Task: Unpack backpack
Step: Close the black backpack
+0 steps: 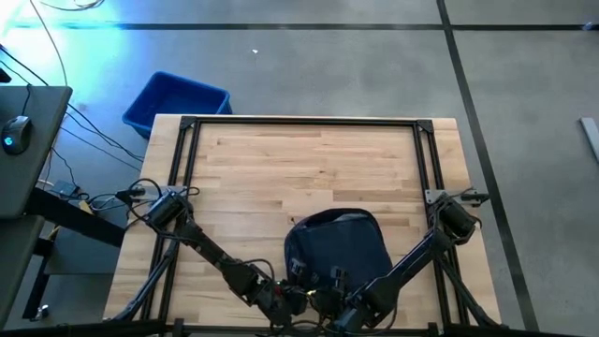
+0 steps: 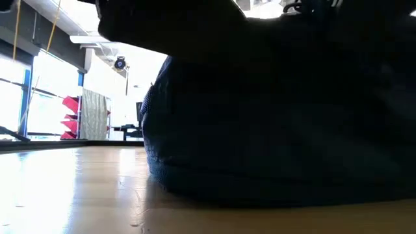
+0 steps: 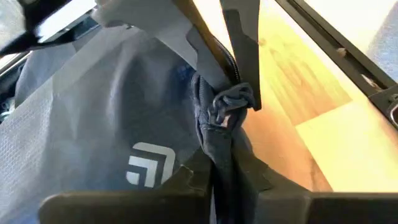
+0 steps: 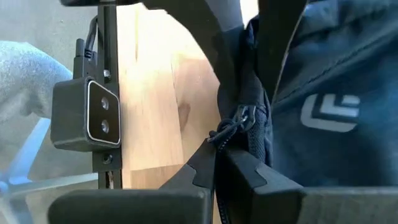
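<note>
Both grippers work at the near edge of the table [image 1: 318, 159], side by side and almost touching. The left gripper [image 3: 214, 180] is clenched on a bunched ridge of the backpack [image 1: 335, 245], the dark fabric squeezed between its fingertips [image 3: 186, 177] and rising straight ahead of them to a knotted zipper pull [image 3: 231, 102] just beyond. Beside that ridge, on the flat panel next to the gripper, sits a white logo [image 3: 149, 165]. The right gripper [image 4: 217, 168] is likewise closed on a fold of the same bag, its fingertips [image 4: 249, 168] pinching the seam where a zipper slider [image 4: 239, 121] hangs right in front of them; a pale logo [image 4: 329, 112] shows on the cloth to one side, and on the other side a small black camera box [image 4: 87, 118] stands at the table's edge. From above, the backpack lies directly ahead of the two grippers, its rounded body stretching away from them toward the table's middle. The low view shows its dark bulk resting on the wood. Past the bag the bare planks run on inside a black frame [image 1: 304, 120]. Farthest off, beyond the table's far left corner, a blue bin [image 1: 176, 101] sits on the floor.
</note>
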